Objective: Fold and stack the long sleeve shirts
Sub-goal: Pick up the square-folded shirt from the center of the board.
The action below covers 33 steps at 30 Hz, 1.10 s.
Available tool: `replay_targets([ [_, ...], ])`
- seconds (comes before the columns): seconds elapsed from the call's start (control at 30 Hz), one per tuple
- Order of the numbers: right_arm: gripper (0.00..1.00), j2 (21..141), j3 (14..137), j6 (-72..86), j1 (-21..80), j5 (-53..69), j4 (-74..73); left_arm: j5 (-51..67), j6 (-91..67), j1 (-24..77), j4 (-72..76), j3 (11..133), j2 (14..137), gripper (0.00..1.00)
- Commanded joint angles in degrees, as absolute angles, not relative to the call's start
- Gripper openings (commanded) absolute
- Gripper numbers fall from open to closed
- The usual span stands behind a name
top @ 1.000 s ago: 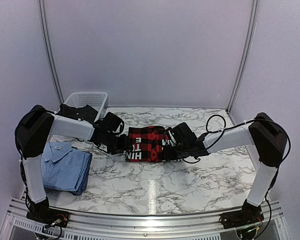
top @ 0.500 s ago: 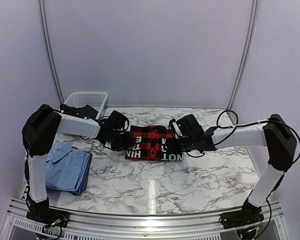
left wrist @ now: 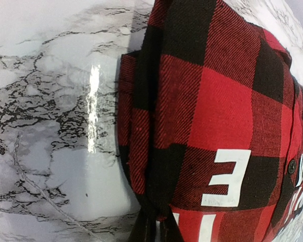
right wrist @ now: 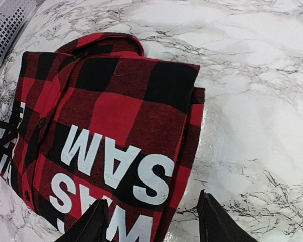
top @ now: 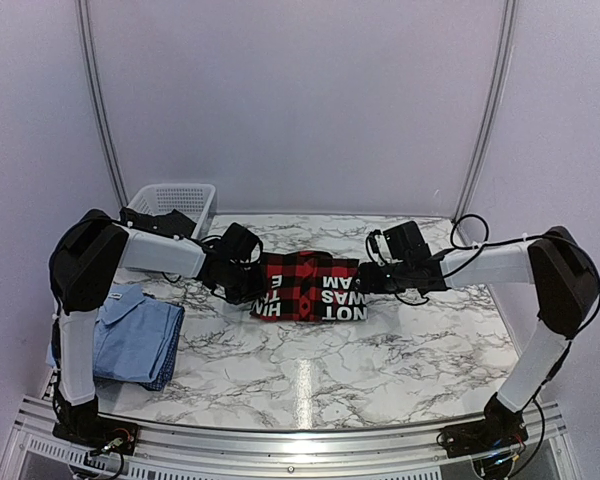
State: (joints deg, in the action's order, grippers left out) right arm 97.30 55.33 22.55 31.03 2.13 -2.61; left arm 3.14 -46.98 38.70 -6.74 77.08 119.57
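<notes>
The red-and-black flannel shirt (top: 310,285) lies folded in the middle of the table, its white lettering facing up. My left gripper (top: 250,285) sits at the shirt's left edge. In the left wrist view the left gripper (left wrist: 159,229) is shut on a pinch of the flannel shirt (left wrist: 217,101). My right gripper (top: 375,278) is at the shirt's right edge. The right gripper (right wrist: 151,224) is open in the right wrist view: one finger hangs over the flannel shirt (right wrist: 116,111), the other over bare marble. The light blue shirt (top: 130,335) lies folded at the near left.
A white mesh basket (top: 175,200) stands at the back left, behind the left arm; its corner (right wrist: 5,25) shows in the right wrist view. The marble table (top: 310,370) runs to a metal rail at the near edge.
My left gripper has closed on the flannel's left edge. The right gripper has drawn back to the right, off the shirt, and more white lettering now shows.
</notes>
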Motion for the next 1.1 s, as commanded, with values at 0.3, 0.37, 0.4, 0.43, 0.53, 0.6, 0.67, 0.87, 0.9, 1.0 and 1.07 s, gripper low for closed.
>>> replay_targets([
  [0.3, 0.43, 97.7, 46.7, 24.5, 32.0, 5.7, 3.4, 3.0, -47.1, 39.1, -11.3, 73.0, 112.6, 0.00],
  [0.37, 0.40, 96.5, 44.5, 25.3, 32.9, 5.9, 3.8, 3.0, -46.9, 39.1, -11.4, 70.8, 110.4, 0.00],
  [0.4, 0.39, 95.9, 43.6, 25.8, 33.8, 6.0, 4.1, 3.1, -46.7, 39.2, -11.3, 69.6, 109.1, 0.00],
  [0.43, 0.38, 95.4, 42.9, 26.4, 34.9, 6.0, 4.1, 3.3, -46.5, 39.2, -11.4, 68.4, 108.1, 0.00],
  [0.53, 0.37, 94.0, 42.0, 28.5, 39.7, 5.6, 3.9, 2.7, -45.8, 39.5, -12.2, 63.9, 104.2, 0.00],
  [0.6, 0.37, 92.8, 41.6, 29.9, 42.0, 5.1, 3.7, 1.3, -45.4, 39.5, -13.2, 61.2, 100.7, 0.00],
  [0.67, 0.37, 91.1, 40.9, 31.2, 43.1, 4.7, 3.5, 0.4, -44.6, 39.5, -14.2, 58.7, 97.6, 0.00],
  [0.87, 0.37, 88.2, 41.8, 31.9, 43.7, 3.0, 2.0, -2.1, -42.1, 39.4, -17.7, 54.8, 91.5, 0.00],
  [0.9, 0.36, 88.6, 42.5, 31.9, 43.6, 2.8, 1.6, -2.3, -41.8, 39.4, -18.2, 54.5, 90.8, 0.00],
  [1.0, 0.35, 89.6, 44.9, 31.8, 44.3, 2.9, 1.8, -2.9, -40.7, 39.2, -19.9, 54.4, 89.2, 0.00],
  [1.07, 0.33, 91.6, 47.3, 31.4, 45.1, 3.0, 1.6, -3.1, -40.2, 39.0, -20.4, 54.6, 88.3, 0.00],
])
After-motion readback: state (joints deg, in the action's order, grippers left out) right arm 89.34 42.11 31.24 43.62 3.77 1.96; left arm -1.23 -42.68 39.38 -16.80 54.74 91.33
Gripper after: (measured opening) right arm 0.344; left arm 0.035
